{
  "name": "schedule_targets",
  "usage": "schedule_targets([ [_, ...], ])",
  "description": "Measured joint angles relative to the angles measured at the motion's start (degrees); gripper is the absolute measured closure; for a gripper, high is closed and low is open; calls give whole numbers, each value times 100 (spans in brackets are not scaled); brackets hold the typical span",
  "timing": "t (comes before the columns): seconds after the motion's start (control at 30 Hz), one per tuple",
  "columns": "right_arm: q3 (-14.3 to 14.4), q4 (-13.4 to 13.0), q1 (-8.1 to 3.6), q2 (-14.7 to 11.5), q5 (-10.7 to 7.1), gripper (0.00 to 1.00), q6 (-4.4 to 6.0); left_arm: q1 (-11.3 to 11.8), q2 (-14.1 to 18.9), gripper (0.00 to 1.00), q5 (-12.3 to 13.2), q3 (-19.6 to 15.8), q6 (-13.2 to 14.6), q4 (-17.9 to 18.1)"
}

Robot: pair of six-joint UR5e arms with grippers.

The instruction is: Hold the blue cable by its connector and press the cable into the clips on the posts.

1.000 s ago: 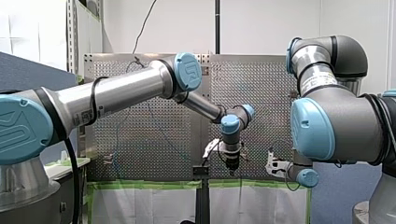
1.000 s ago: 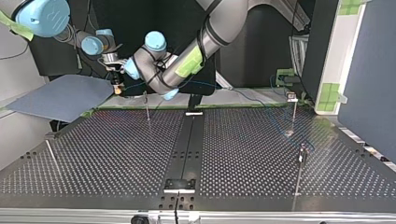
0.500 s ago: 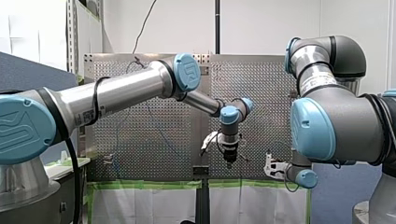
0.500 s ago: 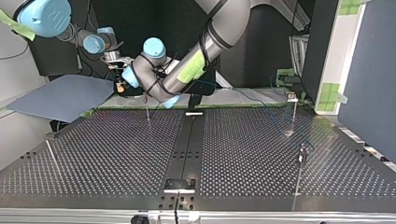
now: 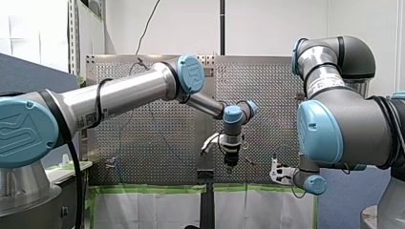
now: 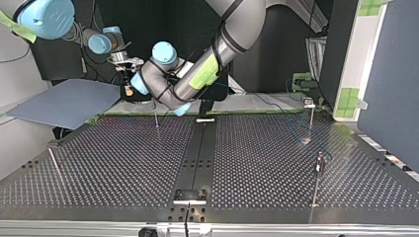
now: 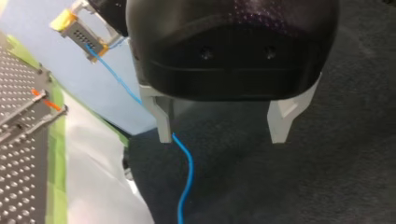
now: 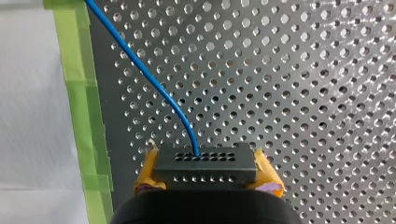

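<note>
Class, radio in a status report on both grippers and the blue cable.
Right gripper shut on connector. Left gripper jaws open, blue cable alongside, ungripped. No obstruction seen.

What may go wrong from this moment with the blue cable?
The thin blue cable runs close by one finger of my open left gripper, not centred; closing may push it aside. The dark perforated connector is held only at its ends by the yellow pads; a hard pull may slip it.
</note>
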Motion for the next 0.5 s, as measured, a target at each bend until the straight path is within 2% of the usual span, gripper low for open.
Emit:
schedule_targets([
  [0.17, 1, -6, 21, -1, -36, 100, -1, 28, -20, 0, 7, -6, -6, -71],
  [0.5, 2, -13, 46, 0, -43, 100, -1, 195, -36, 0, 66, -19, -220, 371],
])
